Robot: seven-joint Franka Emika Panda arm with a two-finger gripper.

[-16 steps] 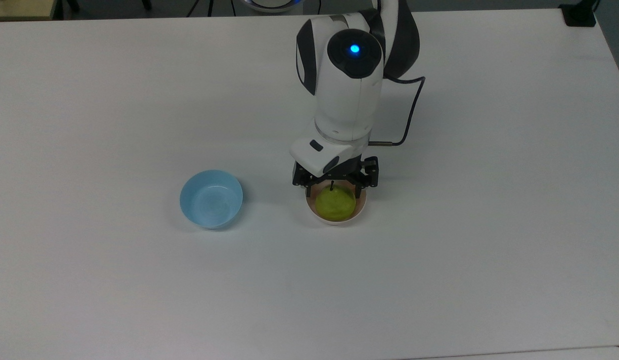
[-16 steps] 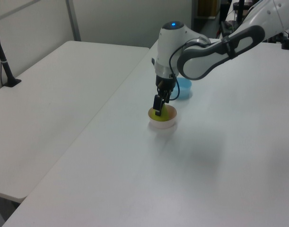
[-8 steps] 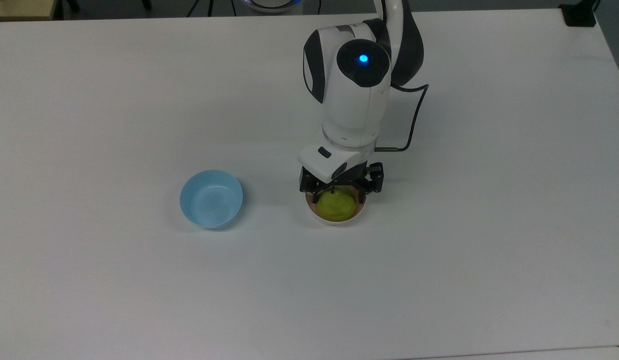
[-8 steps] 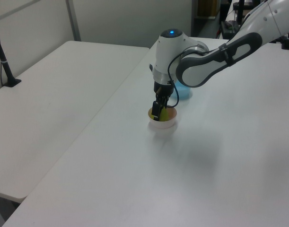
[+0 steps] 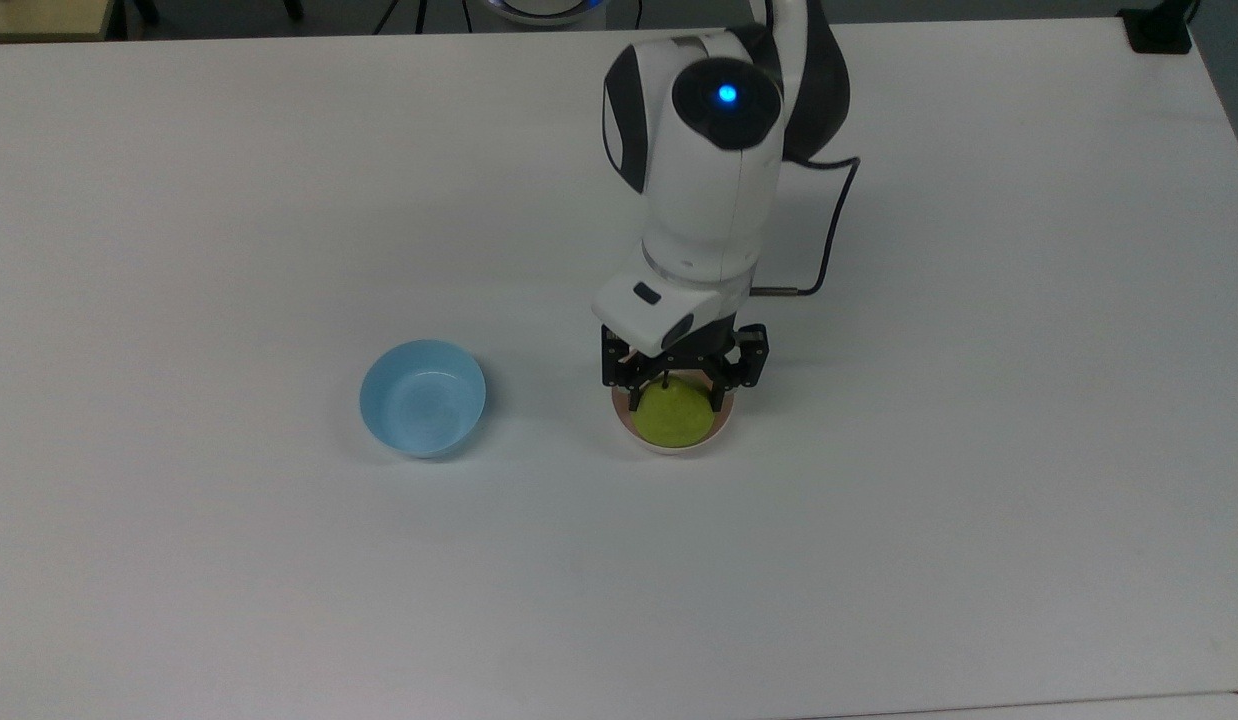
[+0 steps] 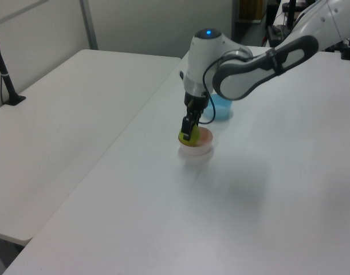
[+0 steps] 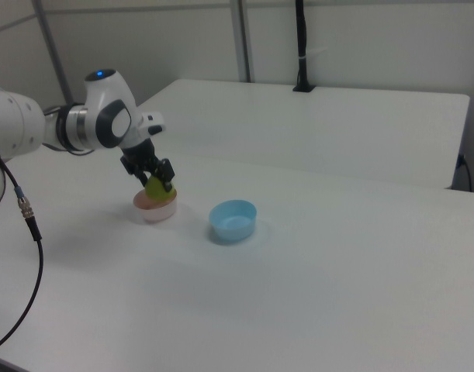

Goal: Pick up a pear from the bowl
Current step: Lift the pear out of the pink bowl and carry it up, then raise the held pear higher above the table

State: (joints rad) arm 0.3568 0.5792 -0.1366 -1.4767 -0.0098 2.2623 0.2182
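1. A light blue bowl [image 5: 422,398] sits upright on the white desk [image 5: 229,200], left of center in the top view; its inside holds nothing.
2. In the right view the same bowl [image 7: 233,220] lies near the middle of the frame.
3. A second white desk [image 6: 54,132] fills the left view's left side.
4. A black post [image 6: 4,71] stands at the far left edge of the left view.
5. Another black post [image 7: 301,46] rises at the top center of the right view.
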